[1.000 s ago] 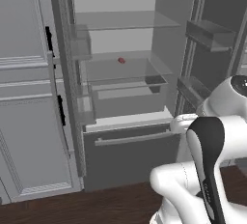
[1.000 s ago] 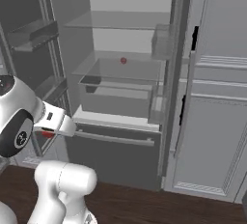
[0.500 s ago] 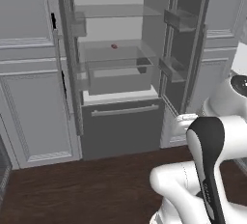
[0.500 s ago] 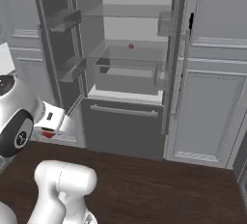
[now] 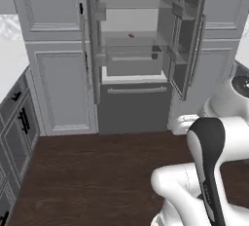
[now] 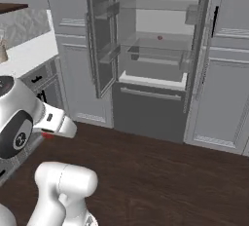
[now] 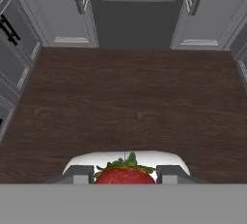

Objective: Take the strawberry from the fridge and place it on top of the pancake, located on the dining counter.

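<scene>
You have the strawberry (image 7: pixel 125 172) clamped in the pincer (image 7: pixel 125 175): in the hand view its red body and green leaves sit squeezed between the two dark fingertips (image 7: pixel 79 174), one touching each side. Beyond the pincer lies a stretch of dark wood floor (image 7: pixel 125 97), and past that stands the fridge (image 5: pixel 138 64), well apart from the fruit, both doors swung wide and its bottom drawer (image 7: pixel 137 20) facing you. A small red thing (image 5: pixel 131 36) rests on a clear shelf inside; it is too small to identify. Light grey panelled cabinets (image 5: pixel 61 81) flank the fridge on both sides.
</scene>
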Robot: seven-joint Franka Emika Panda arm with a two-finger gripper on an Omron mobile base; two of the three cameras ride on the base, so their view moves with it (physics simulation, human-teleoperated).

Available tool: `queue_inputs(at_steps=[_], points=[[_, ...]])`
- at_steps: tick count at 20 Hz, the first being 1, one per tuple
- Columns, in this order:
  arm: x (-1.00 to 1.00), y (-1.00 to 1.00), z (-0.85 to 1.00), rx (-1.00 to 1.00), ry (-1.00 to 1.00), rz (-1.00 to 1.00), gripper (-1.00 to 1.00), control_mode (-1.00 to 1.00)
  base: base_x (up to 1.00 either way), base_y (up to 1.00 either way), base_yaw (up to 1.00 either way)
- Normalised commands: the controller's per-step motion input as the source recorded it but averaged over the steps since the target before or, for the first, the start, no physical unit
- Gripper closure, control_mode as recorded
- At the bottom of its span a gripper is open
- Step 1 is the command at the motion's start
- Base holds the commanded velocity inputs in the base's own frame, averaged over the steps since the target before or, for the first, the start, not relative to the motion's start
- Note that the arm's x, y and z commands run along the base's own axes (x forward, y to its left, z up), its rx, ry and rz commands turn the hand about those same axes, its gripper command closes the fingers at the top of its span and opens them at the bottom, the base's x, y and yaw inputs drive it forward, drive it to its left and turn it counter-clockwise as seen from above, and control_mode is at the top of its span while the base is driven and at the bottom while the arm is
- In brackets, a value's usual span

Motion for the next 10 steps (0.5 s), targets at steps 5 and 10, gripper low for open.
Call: queue_inputs(at_steps=[5, 10], points=[[0.00, 0.00, 0.00, 0.00, 0.00, 0.00, 1.00, 1.00, -0.95, 0.23, 0.61], [0.00, 0.00, 0.00, 0.00, 0.00, 0.00, 1.00, 1.00, -0.56, 0.38, 0.70]])
